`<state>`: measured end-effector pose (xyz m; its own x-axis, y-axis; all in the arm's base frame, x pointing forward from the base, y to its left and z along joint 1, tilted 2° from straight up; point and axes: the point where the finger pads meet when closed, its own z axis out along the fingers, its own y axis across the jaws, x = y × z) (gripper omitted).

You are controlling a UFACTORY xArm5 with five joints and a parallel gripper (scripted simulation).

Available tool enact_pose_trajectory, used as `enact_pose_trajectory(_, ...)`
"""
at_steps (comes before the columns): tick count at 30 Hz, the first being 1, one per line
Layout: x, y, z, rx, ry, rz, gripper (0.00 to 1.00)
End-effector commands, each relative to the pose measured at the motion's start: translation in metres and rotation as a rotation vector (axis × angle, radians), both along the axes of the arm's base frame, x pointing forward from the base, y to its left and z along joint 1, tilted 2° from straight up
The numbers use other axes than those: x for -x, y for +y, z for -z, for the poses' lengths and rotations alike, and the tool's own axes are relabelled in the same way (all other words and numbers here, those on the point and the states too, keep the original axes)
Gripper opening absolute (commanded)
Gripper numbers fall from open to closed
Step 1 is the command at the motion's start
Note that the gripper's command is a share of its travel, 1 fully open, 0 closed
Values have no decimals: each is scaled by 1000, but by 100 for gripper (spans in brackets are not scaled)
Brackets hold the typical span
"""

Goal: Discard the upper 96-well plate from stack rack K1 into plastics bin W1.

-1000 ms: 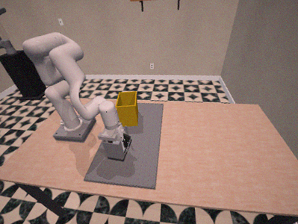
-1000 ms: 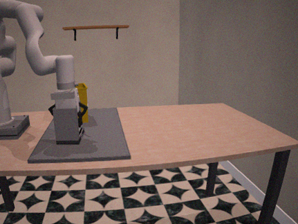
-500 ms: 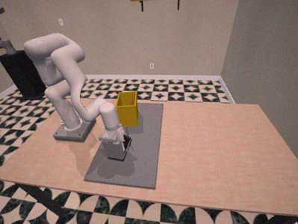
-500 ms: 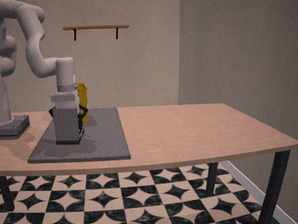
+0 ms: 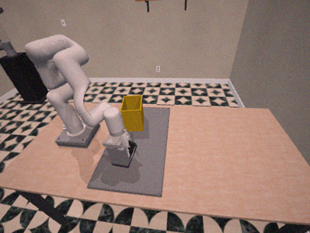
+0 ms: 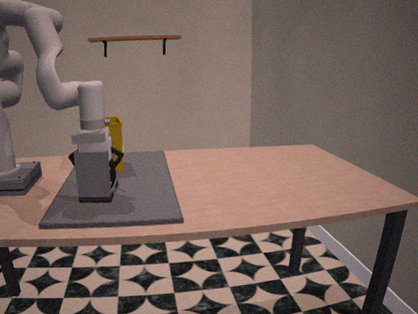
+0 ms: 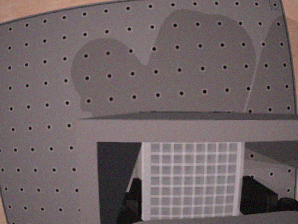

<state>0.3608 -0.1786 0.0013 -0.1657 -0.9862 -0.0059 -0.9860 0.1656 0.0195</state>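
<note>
in the wrist view we see only part of the white well plate: its near end is covered by the gripper's grey body, and the rack k1 is cut off at the right edge. from the top, the wrist hides the plate and the rack's top. the yellow bin w1 is half hidden behind the arm.
</note>
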Motion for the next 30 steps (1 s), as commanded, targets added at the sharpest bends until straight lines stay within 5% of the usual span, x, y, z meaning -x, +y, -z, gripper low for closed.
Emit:
enact_pose_trajectory(1, -1, -1, -1, 2, -3, 0, 100)
enact_pose_trajectory(3, -1, -1, -1, 2, -3, 0, 100)
enact_pose_trajectory(4, -1, -1, -2, 2, -3, 0, 0)
enact_pose_trajectory(30, -1, -1, -2, 2, -3, 0, 0)
